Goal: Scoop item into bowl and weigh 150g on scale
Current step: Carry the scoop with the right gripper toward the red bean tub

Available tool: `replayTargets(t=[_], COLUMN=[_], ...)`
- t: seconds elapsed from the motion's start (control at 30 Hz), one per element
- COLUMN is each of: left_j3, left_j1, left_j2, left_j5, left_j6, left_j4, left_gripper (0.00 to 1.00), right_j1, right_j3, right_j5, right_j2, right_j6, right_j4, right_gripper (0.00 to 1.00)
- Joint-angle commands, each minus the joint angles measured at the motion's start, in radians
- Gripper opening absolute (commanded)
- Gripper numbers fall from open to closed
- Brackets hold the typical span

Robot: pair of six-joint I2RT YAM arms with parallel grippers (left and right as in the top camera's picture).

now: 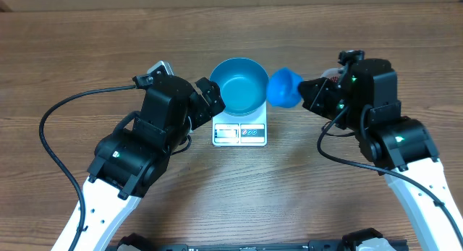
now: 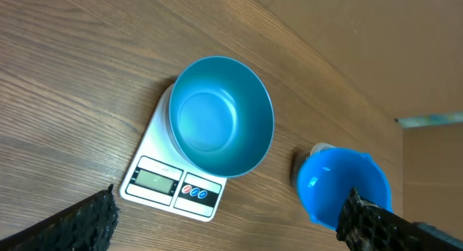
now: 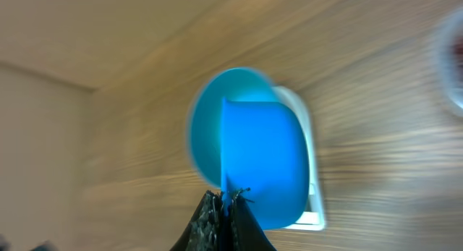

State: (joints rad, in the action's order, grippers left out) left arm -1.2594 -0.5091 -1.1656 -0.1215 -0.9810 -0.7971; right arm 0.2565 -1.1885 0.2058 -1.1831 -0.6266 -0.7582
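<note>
The teal-blue bowl (image 1: 239, 84) (image 2: 217, 124) (image 3: 206, 128) stands on the white scale (image 1: 240, 133) (image 2: 170, 182) (image 3: 311, 218), and its inside looks bare. My left gripper (image 1: 210, 95) (image 2: 228, 211) is open at the bowl's left rim with nothing between its fingers. Shut on the handle of a bright-blue scoop (image 1: 284, 87) (image 2: 340, 186) (image 3: 264, 164), my right gripper (image 1: 307, 92) (image 3: 226, 200) holds it just right of the bowl. The scoop's cup shows only blue in the left wrist view. No item shows in the bowl.
A black cable (image 1: 58, 113) loops across the wooden table at the left. A pale blurred object (image 3: 454, 63) sits at the upper right edge of the right wrist view. A tan wall (image 2: 362, 34) runs behind the scale.
</note>
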Motion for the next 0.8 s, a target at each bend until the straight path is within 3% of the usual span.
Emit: replayTargets(t=[0.0, 0.43, 0.77], left_j3=[-0.019, -0.019, -0.019], left_j1=[-0.001, -0.001, -0.001], left_j2=[0.007, 0.007, 0.007], left_j5=[-0.021, -0.020, -0.020], left_j6=[0.086, 0.114, 0.114], left_j4=[-0.003, -0.008, -0.011], left_gripper=[0.99, 1.00, 1.00], right_j1=[-0.004, -0.006, -0.006], right_j3=[-0.074, -0.296, -0.372], right_j5=[-0.229, -0.616, -0.804], right_j2=[0.017, -0.095, -0.234], right_j6=[0.035, 0.192, 0.247], right_j4=[-0.073, -0.373, -0.438], right_gripper=[0.04, 0.04, 0.04])
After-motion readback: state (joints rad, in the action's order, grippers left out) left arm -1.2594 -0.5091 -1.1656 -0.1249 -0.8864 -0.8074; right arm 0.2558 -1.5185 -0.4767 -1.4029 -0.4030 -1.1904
